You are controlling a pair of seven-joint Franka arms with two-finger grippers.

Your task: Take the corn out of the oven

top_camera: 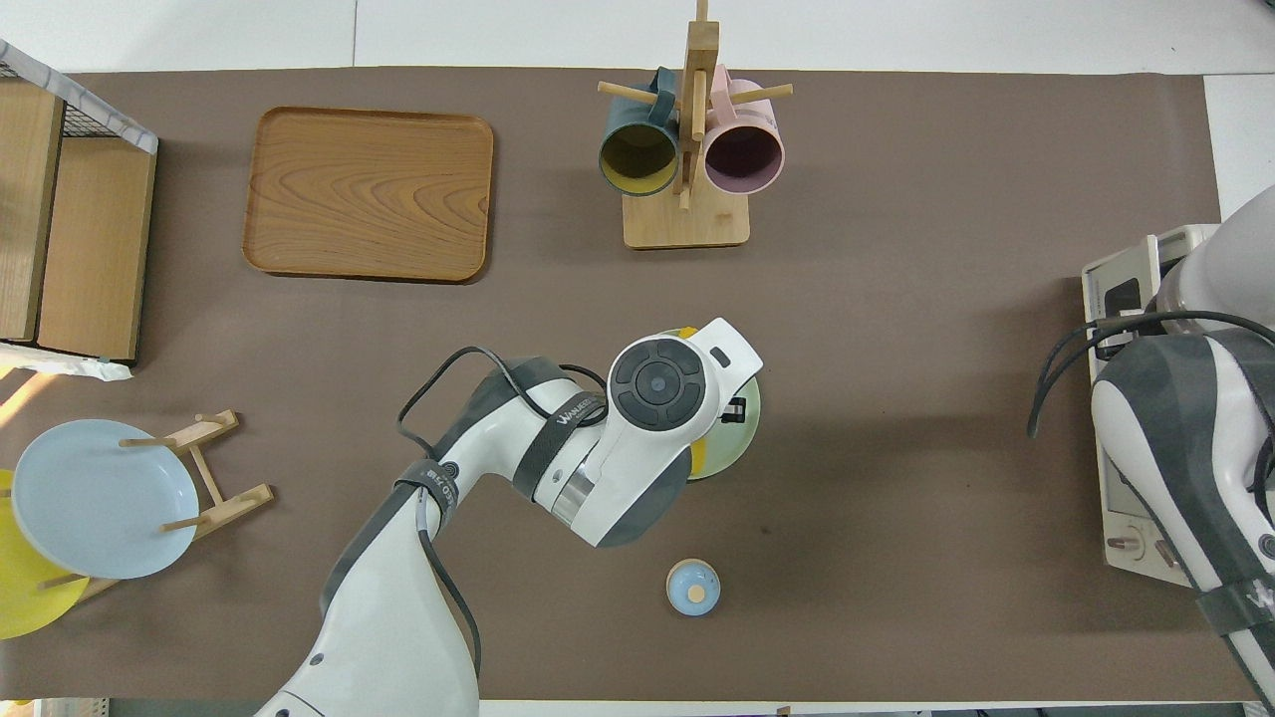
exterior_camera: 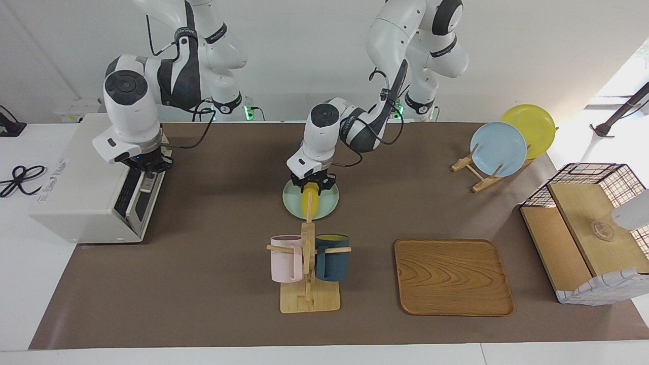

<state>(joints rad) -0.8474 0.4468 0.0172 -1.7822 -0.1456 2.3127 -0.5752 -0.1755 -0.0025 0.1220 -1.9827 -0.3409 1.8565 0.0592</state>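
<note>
so the left gripper (exterior_camera: 311, 188) has its fingers clamped on the corn (exterior_camera: 309, 204), tip-down over the green plate (exterior_camera: 324, 205) mid-table, probably to drop it there, while the right gripper (exterior_camera: 147, 170), can't tell if open, sits at the oven (exterior_camera: 76, 192) door at the right arm's table edge.

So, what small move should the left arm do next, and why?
Probably lift a little and keep the left gripper closed: it holds the corn just over the pale green plate, already away from the oven, where the right gripper waits.
</note>
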